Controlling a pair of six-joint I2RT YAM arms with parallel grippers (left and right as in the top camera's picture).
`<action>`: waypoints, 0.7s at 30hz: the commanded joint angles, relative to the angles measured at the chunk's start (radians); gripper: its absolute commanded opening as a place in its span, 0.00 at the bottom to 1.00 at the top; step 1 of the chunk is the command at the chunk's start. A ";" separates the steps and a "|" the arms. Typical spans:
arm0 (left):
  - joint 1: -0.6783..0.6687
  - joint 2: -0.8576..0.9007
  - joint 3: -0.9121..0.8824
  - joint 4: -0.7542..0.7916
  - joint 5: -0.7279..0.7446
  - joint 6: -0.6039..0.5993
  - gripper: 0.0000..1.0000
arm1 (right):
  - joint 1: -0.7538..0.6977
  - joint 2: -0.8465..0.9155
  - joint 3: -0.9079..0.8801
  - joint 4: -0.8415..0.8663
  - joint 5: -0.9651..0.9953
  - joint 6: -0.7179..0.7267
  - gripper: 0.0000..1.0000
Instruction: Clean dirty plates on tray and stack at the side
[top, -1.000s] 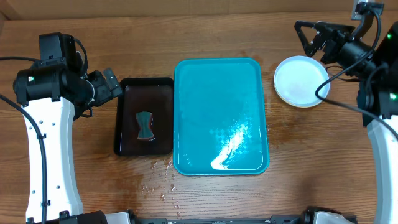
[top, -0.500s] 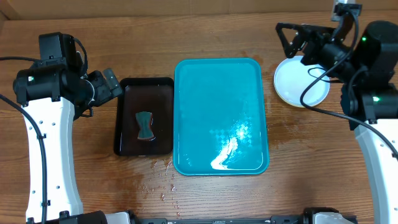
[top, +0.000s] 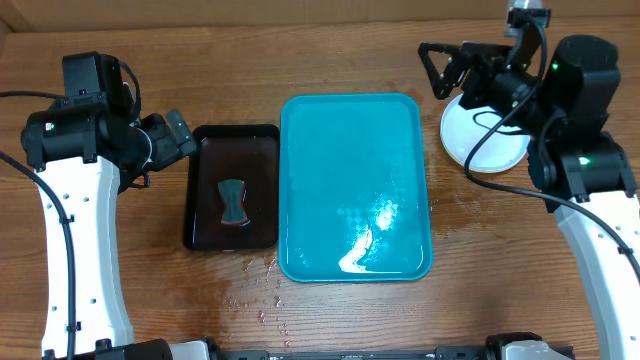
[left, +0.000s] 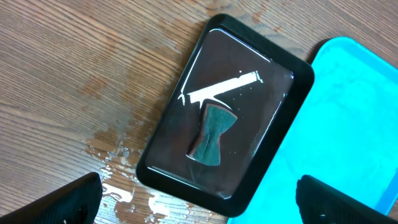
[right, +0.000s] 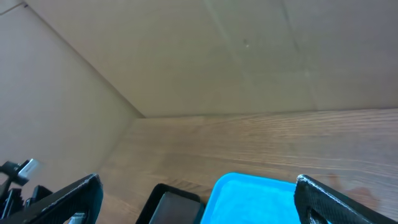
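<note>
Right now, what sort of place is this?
Probably a robot test bench, not a kitchen: two robot arms at a wooden table with plain brown walls behind, a teal tray beside a black tray holding a sponge.

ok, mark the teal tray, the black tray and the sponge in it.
teal tray (top: 340, 150), overhead view, bare floor.
black tray (top: 250, 160), overhead view, bare upper floor.
sponge (left: 211, 134), left wrist view, its narrow middle.

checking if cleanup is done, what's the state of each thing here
tray: empty, wet sheen
plates: off tray, on table at its right, count unclear
black tray: holds sponge
sponge: lying flat
left gripper: open, empty
right gripper: open, empty
</note>
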 joint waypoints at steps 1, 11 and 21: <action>-0.001 0.005 0.017 0.001 -0.007 -0.006 1.00 | 0.042 -0.011 0.003 0.003 0.023 -0.015 1.00; -0.001 0.005 0.017 0.001 -0.007 -0.006 1.00 | 0.111 -0.032 0.003 0.010 0.156 -0.016 1.00; -0.001 0.005 0.017 0.001 -0.007 -0.006 1.00 | 0.111 -0.279 0.000 -0.160 0.403 -0.077 1.00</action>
